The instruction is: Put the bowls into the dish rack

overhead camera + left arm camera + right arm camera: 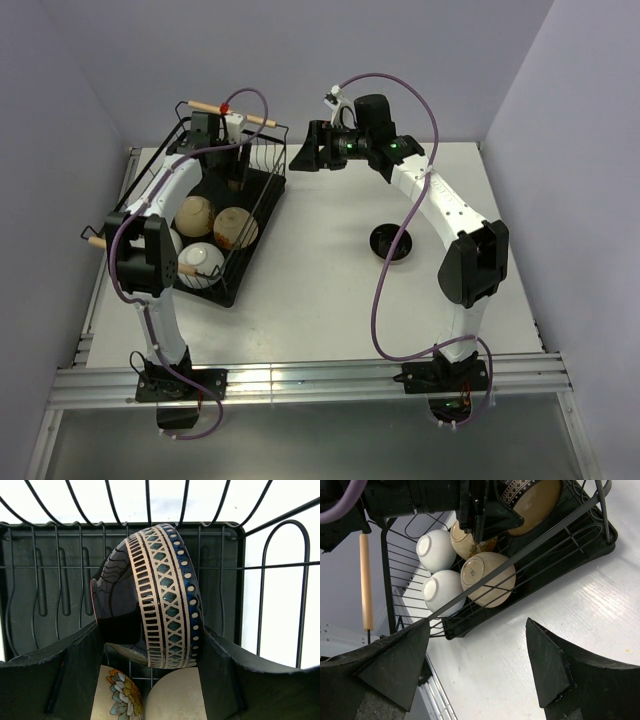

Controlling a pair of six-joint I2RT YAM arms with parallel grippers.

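The dish rack stands at the left of the table. My left gripper is down inside its far end, shut on the brown bowl, which stands on edge between the fingers; its tan inside shows in the right wrist view. Two cream bowls and a white bowl lie in the rack; a second white bowl shows in the right wrist view. The glossy black bowl sits on the table. My right gripper is open and empty above the table beside the rack.
The rack's wooden handles stick out at its far and near ends. Its wire wall rises to the right of the held bowl. The table's rail edge runs along the front.
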